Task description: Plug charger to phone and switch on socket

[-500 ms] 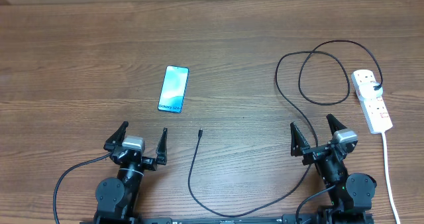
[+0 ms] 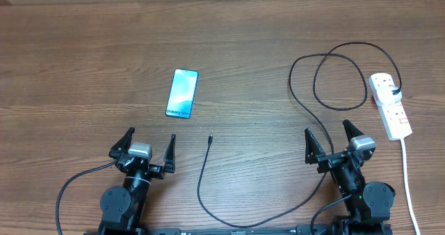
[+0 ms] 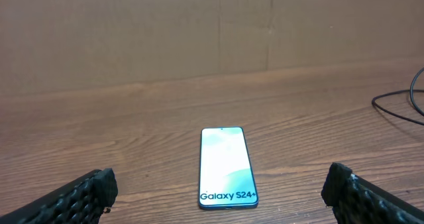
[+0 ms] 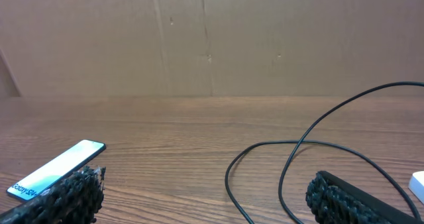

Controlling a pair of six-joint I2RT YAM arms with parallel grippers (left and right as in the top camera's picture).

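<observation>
Since the earlier frame I see nothing moved. Overhead: left tool (image 2: 151,134) and right tool (image 2: 326,128) both released, empty. The phone (image 2: 182,93) lies screen-up on the tabletop (image 2: 83,68) beyond the left tool. The charger (image 2: 201,172) has its tip between the arms and its plug on the socket (image 2: 390,106), far right. Left wrist: phone centred between spread fingers (image 3: 79,197). Right wrist: charger loops ahead, phone at left.

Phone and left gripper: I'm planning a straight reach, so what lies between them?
Only bare wooden table between the phone and left gripper, shown in overhead and left wrist views.
</observation>
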